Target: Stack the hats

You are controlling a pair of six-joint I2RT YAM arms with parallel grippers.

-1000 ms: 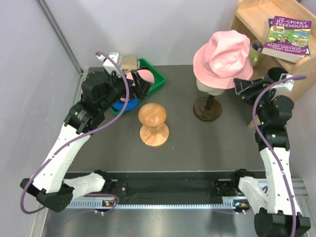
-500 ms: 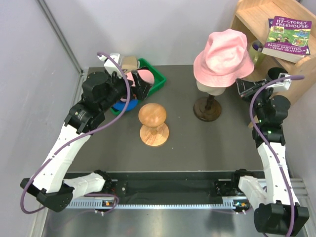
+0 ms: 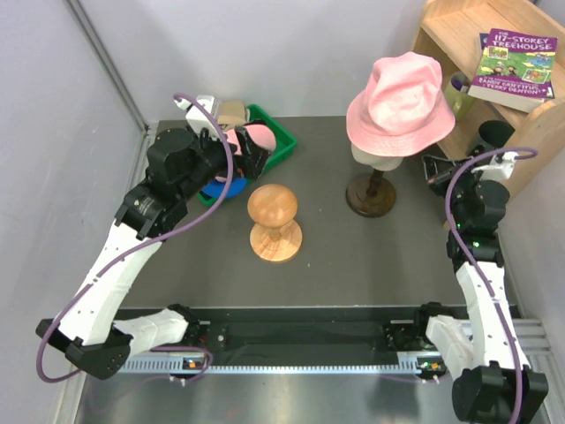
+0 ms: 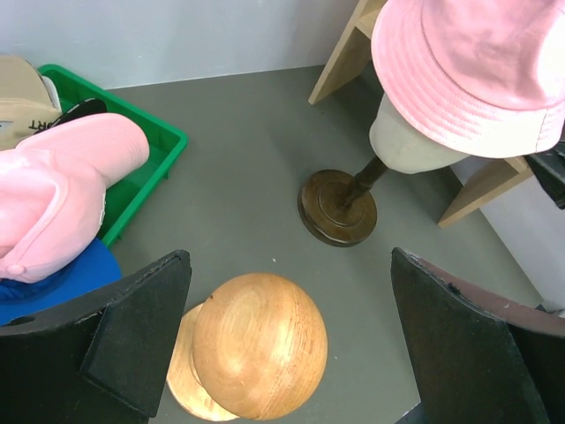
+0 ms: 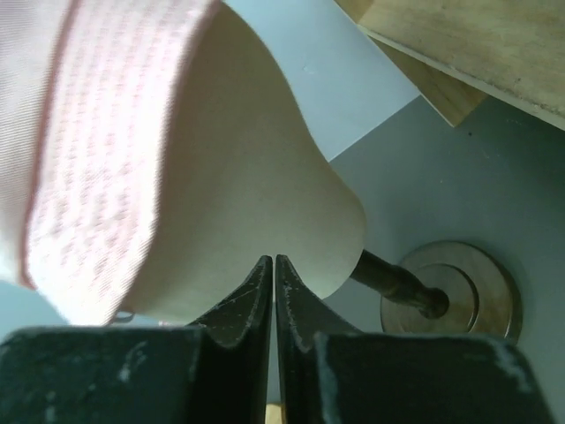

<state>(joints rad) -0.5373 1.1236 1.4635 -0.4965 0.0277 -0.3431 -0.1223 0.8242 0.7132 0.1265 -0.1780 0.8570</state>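
Left gripper (image 4: 290, 265): we see it released, its two black fingers (image 4: 132, 340) spread wide with nothing between them; it hangs by the green tray (image 4: 150, 163), above the wooden knob stand (image 4: 256, 344)
Right gripper (image 5: 274, 265): we see it clenched on nothing, jaws pressed flat together, just below the brim of the pink hat (image 3: 402, 102) and close against the mannequin head (image 5: 238, 177)
Pink hat: it sits on the cream mannequin head, which stands on a dark round base (image 3: 371, 196) at the far right of the table (image 3: 353, 256)
Pink cap (image 4: 62, 185): it lies over the tray's middle
Blue cap (image 4: 53, 283): it peeks out under the pink cap; we cannot tell whether it lies in the tray or beside it
Tan cap (image 4: 18, 97): it is at the tray's far end, behind the pink cap
Wooden knob stand: it stands upright mid-table, bare, well apart from the mannequin
Wooden shelf (image 3: 441, 35): it stands at the far right corner, with a book (image 3: 512, 66) lying on it
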